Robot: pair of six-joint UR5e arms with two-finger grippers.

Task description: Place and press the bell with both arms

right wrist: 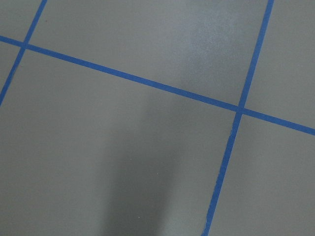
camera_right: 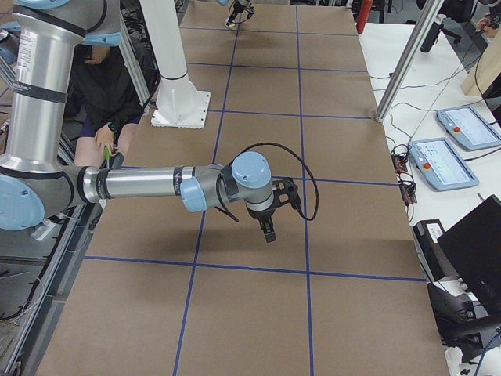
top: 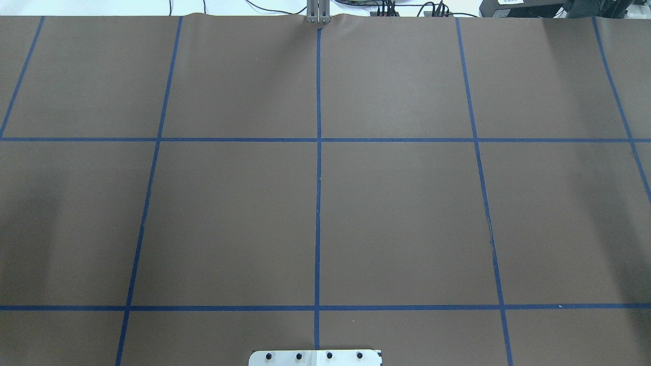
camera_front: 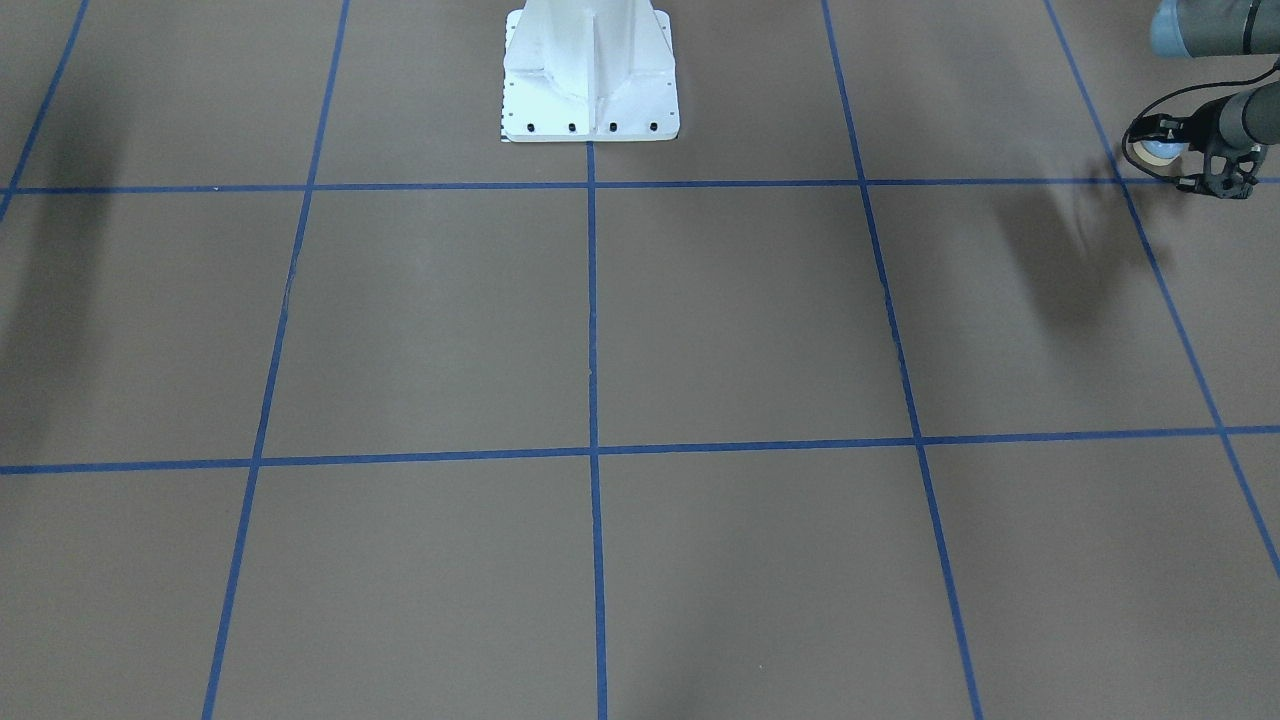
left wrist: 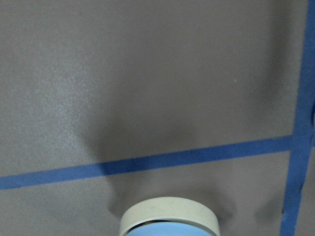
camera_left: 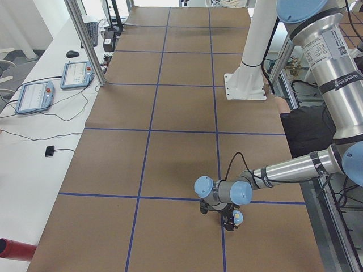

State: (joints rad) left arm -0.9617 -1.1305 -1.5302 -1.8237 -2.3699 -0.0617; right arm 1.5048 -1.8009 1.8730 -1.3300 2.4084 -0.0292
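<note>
The bell (left wrist: 170,216), by the open left claw (camera_front: 1175,155) at the worktop's (camera_front: 700,300) left end, lies well apart from the right claw (camera_right: 267,229), whose opening I cannot tell.

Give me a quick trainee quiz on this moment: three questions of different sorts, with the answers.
1. True or false: the bell rests at the centre of the table.
2. Which hand holds the bell?
3. Pick one: the grid lines are A red, B blue, C white.
Key: 1 false; 2 neither hand; 3 B.
</note>
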